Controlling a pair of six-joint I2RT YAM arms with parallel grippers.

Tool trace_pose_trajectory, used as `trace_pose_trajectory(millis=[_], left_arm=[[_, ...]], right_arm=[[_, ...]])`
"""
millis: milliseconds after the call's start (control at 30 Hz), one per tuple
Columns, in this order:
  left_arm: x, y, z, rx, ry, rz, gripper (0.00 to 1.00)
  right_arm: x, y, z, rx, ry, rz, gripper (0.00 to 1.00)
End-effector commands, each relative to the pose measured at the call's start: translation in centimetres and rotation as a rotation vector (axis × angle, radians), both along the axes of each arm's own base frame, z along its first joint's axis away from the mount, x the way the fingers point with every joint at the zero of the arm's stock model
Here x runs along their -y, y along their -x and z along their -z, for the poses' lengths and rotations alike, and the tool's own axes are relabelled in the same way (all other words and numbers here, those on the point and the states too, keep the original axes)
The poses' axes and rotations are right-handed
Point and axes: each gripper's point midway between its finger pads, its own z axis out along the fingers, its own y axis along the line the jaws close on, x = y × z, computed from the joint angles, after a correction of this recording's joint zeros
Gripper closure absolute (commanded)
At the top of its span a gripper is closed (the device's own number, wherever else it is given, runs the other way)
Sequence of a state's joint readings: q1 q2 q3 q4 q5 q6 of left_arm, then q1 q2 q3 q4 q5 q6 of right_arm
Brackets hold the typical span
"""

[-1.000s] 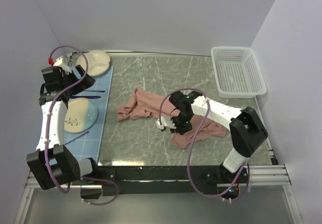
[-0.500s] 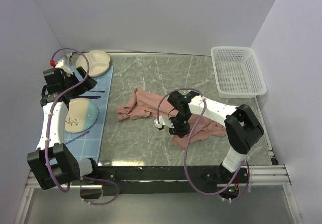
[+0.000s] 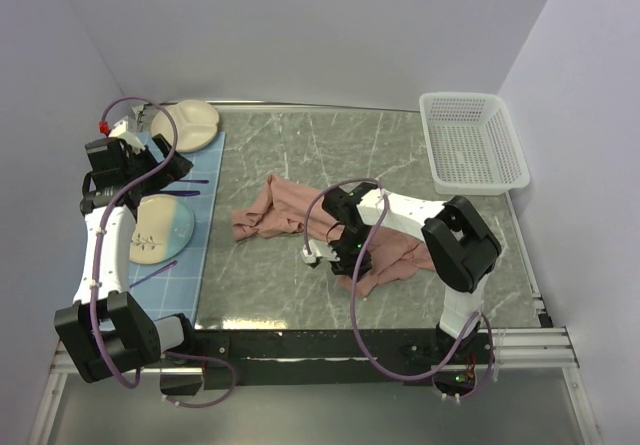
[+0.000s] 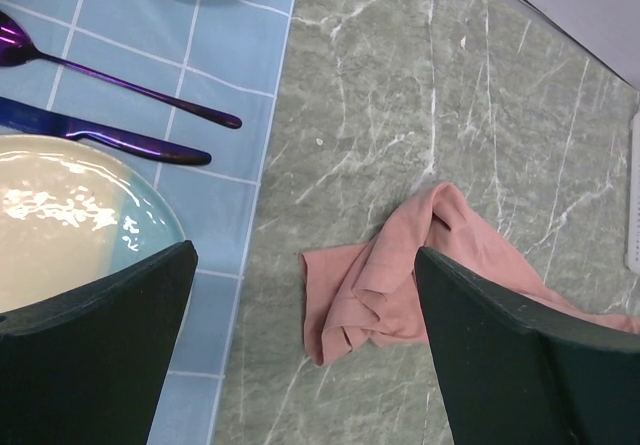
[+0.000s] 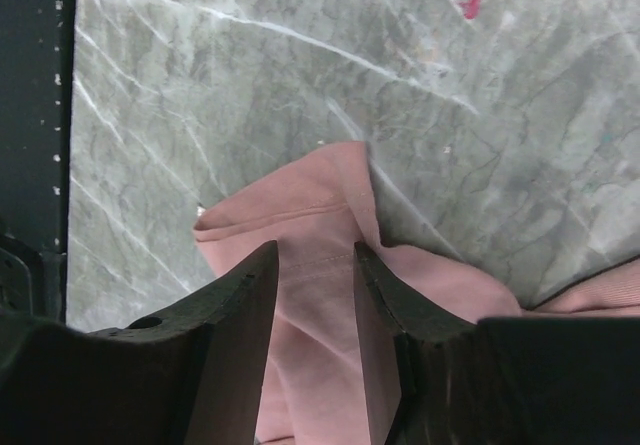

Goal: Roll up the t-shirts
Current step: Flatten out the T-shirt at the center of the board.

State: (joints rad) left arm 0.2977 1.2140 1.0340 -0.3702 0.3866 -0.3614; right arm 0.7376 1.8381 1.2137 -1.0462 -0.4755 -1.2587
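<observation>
The dusty-pink t-shirt (image 3: 285, 203) lies crumpled across the middle of the green marble table, stretching from centre left to lower right. My right gripper (image 3: 336, 255) is low over its near right part, jaws apart. In the right wrist view a hemmed fold of the shirt (image 5: 318, 215) lies flat on the table under the gap of the gripper (image 5: 315, 250); nothing is pinched. My left gripper (image 3: 160, 163) hovers wide open over the blue mat. In the left wrist view the shirt's left end (image 4: 385, 280) shows past that gripper (image 4: 305, 257).
A white mesh basket (image 3: 472, 143) stands at the back right. On the left, a blue tiled mat (image 3: 205, 235) carries two plates (image 3: 186, 123) (image 3: 160, 227), a purple spoon (image 4: 130, 90) and a knife (image 4: 110, 137). A black rail (image 5: 30, 115) runs along the table's near edge.
The right gripper's jaws have parted and come down to the shirt, and it has shifted slightly left. The left arm has barely moved.
</observation>
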Motion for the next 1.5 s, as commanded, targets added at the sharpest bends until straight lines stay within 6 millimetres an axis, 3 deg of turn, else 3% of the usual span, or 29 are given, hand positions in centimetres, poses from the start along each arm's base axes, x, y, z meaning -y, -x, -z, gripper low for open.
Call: trace_pose_trajectory(millis=[0,233,633,967,1100,1133,1233,1467], left_arm=[[-0.2,-0.2,-1.3,0.045,-0.017,-0.003,0.02],[0.0,-0.2,-0.9,0.041,-0.006,0.001,0.02],[0.0,-0.4,-0.7,0.040,-0.001,0.003,0.02],[0.0,-0.2,-1.0,0.044,-0.008,0.003,0.02],[0.0,-0.2,-1.2,0.050,-0.007,0.005,0.02],[0.0,-0.2,-1.1,0.049,-0.006,0.006,0.02],[0.1,-0.3,-1.1,0.049,-0.002,0.015,0.02],[1.8,-1.9,-1.0,0.038,-0.005,0.089,0.03]], right_arm=[[-1.2,-0.9,-0.7,0.026,-0.033,-0.036,0.55],[-1.6,-1.3,-1.0,0.047,-0.059,-0.049,0.54],[0.6,1.0,0.3,-0.034,0.029,-0.066,0.57],[-0.1,0.1,1.8,-0.023,0.040,-0.035,0.56],[0.0,0.0,1.8,-0.016,0.046,-0.041,0.67],[0.1,0.0,1.6,-0.014,0.044,-0.038,0.74],[0.1,-0.3,0.0,0.028,0.032,-0.006,0.91],[1.4,-1.8,-7.9,0.193,-0.034,0.119,0.94]])
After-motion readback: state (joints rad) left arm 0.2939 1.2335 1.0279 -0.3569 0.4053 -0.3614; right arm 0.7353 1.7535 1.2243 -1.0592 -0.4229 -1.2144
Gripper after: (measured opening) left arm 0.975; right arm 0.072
